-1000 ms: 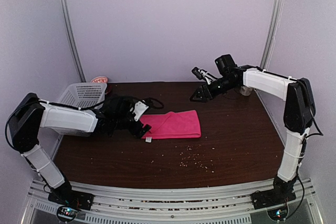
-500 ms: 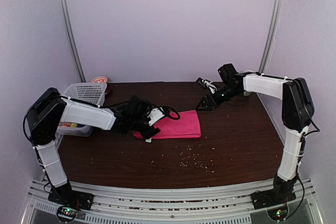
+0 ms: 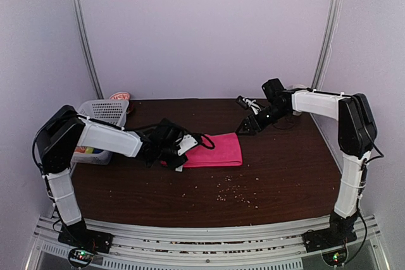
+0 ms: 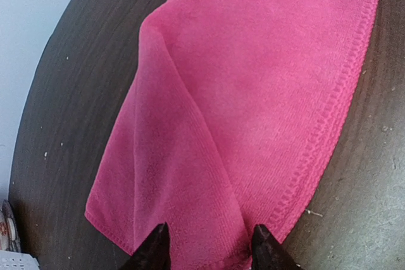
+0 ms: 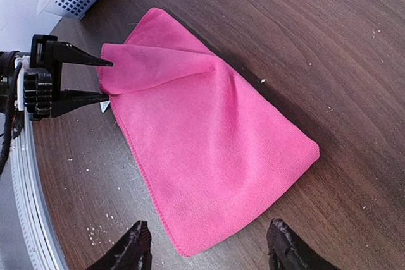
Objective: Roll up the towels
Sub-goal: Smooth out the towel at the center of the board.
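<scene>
Both arms have closed in on the pink towel, which lies folded flat on the dark wooden table. Left gripper has lowered onto the towel's left edge. Its fingers, narrower than before, stand apart and straddle that edge. Right gripper has dropped to hover near the towel's far right corner, fingers spread, holding nothing. White lattice basket sits left of the towel.
</scene>
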Action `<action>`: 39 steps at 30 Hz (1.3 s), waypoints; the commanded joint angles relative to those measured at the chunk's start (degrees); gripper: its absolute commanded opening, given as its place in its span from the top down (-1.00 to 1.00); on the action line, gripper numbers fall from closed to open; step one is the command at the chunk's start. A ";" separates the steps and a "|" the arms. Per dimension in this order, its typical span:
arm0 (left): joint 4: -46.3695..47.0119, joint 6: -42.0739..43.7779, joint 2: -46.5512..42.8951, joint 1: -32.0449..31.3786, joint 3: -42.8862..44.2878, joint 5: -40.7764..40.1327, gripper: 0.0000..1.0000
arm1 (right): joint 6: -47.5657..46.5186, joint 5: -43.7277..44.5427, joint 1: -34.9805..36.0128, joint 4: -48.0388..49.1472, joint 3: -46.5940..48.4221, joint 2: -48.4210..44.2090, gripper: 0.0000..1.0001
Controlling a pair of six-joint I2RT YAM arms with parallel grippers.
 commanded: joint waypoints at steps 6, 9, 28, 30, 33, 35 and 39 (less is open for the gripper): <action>-1.00 0.31 2.34 -0.36 1.83 -1.92 0.72 | -0.49 -0.88 0.10 0.07 -0.49 1.21 -0.23; -1.09 0.34 1.77 -0.36 1.74 -2.18 0.87 | -0.47 -0.91 0.11 0.08 -0.53 1.41 -0.23; 0.20 -4.42 -0.69 4.97 3.63 -9.09 0.78 | -0.38 -0.64 1.03 0.16 -0.62 4.43 -0.19; 0.85 -4.99 -0.54 5.67 3.67 -9.84 0.76 | -0.45 -0.48 1.26 0.14 -0.66 4.73 -0.19; 1.90 -5.56 -0.27 6.83 3.85 -10.57 0.69 | -0.49 -0.16 1.77 0.14 -0.62 5.42 -0.18; 2.31 -5.93 0.23 7.47 4.20 -11.17 0.66 | -0.55 0.12 2.26 0.16 -0.52 5.95 -0.19; 3.06 -7.00 1.66 8.61 5.59 -13.33 0.63 | -1.01 1.03 3.52 -0.22 -0.22 7.32 -0.18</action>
